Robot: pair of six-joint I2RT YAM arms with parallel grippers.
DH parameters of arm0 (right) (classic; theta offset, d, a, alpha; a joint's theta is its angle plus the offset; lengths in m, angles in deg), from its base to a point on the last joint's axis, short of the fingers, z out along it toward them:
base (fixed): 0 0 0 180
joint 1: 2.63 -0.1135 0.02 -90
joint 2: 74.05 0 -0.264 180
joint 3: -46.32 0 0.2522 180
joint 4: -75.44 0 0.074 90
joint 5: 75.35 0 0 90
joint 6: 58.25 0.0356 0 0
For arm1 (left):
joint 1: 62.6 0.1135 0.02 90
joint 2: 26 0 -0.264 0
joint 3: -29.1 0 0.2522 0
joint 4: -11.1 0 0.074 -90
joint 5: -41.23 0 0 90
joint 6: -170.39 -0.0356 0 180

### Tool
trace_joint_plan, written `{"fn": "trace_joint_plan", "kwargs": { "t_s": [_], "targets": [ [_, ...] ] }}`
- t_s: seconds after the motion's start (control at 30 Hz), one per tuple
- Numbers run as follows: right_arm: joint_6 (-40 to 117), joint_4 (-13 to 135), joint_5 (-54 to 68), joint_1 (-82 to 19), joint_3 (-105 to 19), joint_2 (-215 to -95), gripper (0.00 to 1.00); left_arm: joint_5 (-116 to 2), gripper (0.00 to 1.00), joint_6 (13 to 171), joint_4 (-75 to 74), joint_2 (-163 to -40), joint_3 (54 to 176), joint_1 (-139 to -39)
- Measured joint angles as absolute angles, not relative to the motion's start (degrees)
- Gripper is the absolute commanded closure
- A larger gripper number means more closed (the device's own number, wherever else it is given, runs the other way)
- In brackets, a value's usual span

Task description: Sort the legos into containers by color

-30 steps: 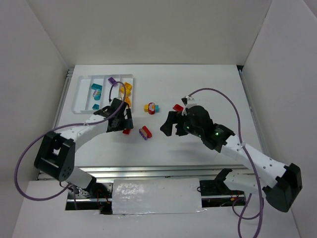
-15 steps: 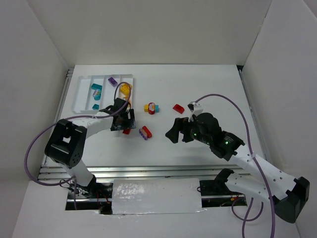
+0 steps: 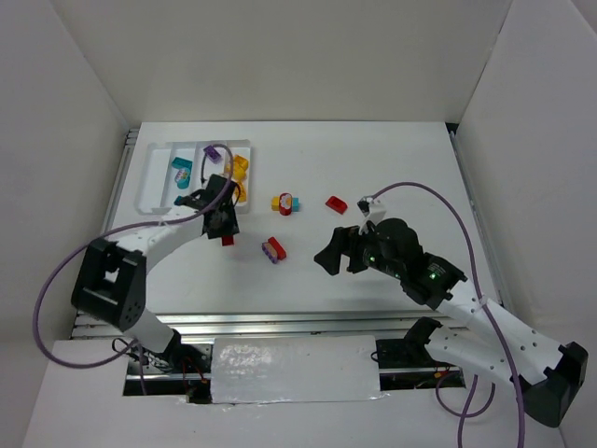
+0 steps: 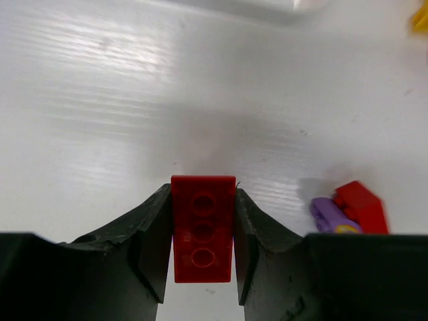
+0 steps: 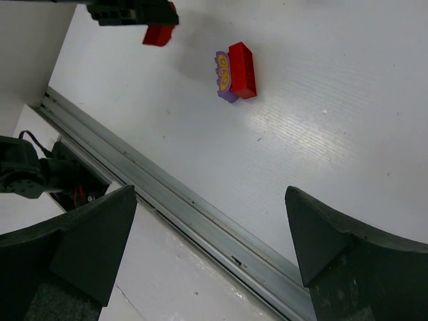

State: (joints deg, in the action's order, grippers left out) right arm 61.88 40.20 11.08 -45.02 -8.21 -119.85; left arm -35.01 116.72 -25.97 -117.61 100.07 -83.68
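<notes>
Pinching a red lego (image 4: 202,227), half hidden from above, is the left hand (image 4: 201,200); the right hand (image 3: 331,250) gapes.

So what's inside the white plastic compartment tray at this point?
In the white plastic tray, a teal brick sits in the second compartment from the left, a purple brick in the third, yellow bricks in the fourth. The left arm covers the near ends of these.
</notes>
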Motion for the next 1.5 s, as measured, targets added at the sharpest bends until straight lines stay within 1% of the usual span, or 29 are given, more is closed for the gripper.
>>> {"fn": "trace_joint_plan", "kwargs": {
  "t_s": [0.13, 0.23, 0.33, 0.37, 0.43, 0.5, 0.63, 0.83, 0.93, 0.97, 1.07, 1.2, 1.3, 1.33, 1.37, 1.4, 1.43, 1.47, 1.5],
  "targets": [
    [61.83, 40.86, 10.75, -45.02, -7.95, -118.63, 0.0, -31.6, 0.99, 120.2, -31.04, -108.45, 106.69, -78.94],
    [61.7, 41.29, 10.2, -45.02, -7.36, -118.54, 0.01, -30.36, 1.0, 123.11, -32.15, -107.29, 115.22, -69.63],
    [61.66, 41.56, 8.96, -45.02, -7.05, -118.54, 0.01, -30.16, 1.0, 125.53, -31.96, -111.86, 123.15, -60.54],
    [61.66, 41.64, 8.52, -45.02, -7.03, -118.52, 0.0, -29.99, 1.0, 126.34, -32.11, -115.58, 126.69, -57.17],
    [61.66, 42.47, 7.38, -45.02, -6.51, -118.28, 0.0, -30.03, 1.0, 127.89, -31.52, -122.44, 131.65, -53.61],
    [61.66, 42.76, 6.09, -45.02, -5.79, -117.8, 0.0, -31.34, 1.0, 128.61, -30.49, -129.94, 136.09, -51.86],
    [61.79, 43.7, 3.32, -45.09, -3.69, -115.96, 0.0, -33.62, 1.0, 127.81, -28.0, -140.6, 143.24, -50.66],
    [62.64, 46.08, -1.01, -45.2, -1.06, -115.39, 0.01, -33.88, 0.89, 124.83, -23.54, -147.73, 148.0, -50.22],
    [62.91, 46.56, -2.21, -45.24, -0.65, -115.94, 0.0, -34.01, 0.76, 123.57, -20.83, -150.29, 149.82, -50.18],
    [63.02, 46.78, -2.36, -45.26, -0.63, -116.27, 0.01, -34.05, 0.67, 122.93, -19.83, -151.03, 149.92, -50.13],
    [63.52, 48.27, -2.54, -45.31, -0.26, -117.12, 0.01, -33.77, 0.61, 122.3, -18.08, -153.26, 150.19, -50.09],
    [64.52, 49.71, -3.04, -45.42, 1.06, -118.43, 0.01, -32.94, 0.56, 121.34, -17.95, -156.43, 151.26, -49.89],
    [65.14, 50.36, -3.26, -45.42, 1.41, -119.81, 0.01, -32.92, 0.41, 120.64, -17.75, -157.85, 151.41, -49.35],
    [65.22, 50.58, -3.28, -45.44, 1.41, -120.24, 0.01, -32.92, 0.32, 120.24, -17.71, -158.15, 151.59, -49.13],
    [65.29, 50.82, -3.28, -45.46, 1.41, -120.57, 0.01, -32.89, 0.28, 119.52, -17.66, -158.35, 151.74, -48.86],
    [65.35, 51.02, -3.3, -45.48, 1.41, -120.88, 0.01, -32.92, 0.2, 119.3, -17.66, -158.48, 151.89, -48.67],
    [65.35, 51.22, -3.3, -45.5, 1.41, -121.14, 0.01, -32.85, 0.1, 119.24, -17.57, -158.48, 151.96, -48.49],
    [65.38, 51.37, -3.37, -45.53, 1.41, -121.45, 0.01, -32.76, 0.03, 119.02, -17.33, -158.48, 151.98, -48.41],
    [65.38, 51.46, -3.39, -45.53, 1.41, -121.73, 0.01, -33.27, 0.0, 119.22, -16.81, -158.44, 151.98, -48.25]
  ]
}}
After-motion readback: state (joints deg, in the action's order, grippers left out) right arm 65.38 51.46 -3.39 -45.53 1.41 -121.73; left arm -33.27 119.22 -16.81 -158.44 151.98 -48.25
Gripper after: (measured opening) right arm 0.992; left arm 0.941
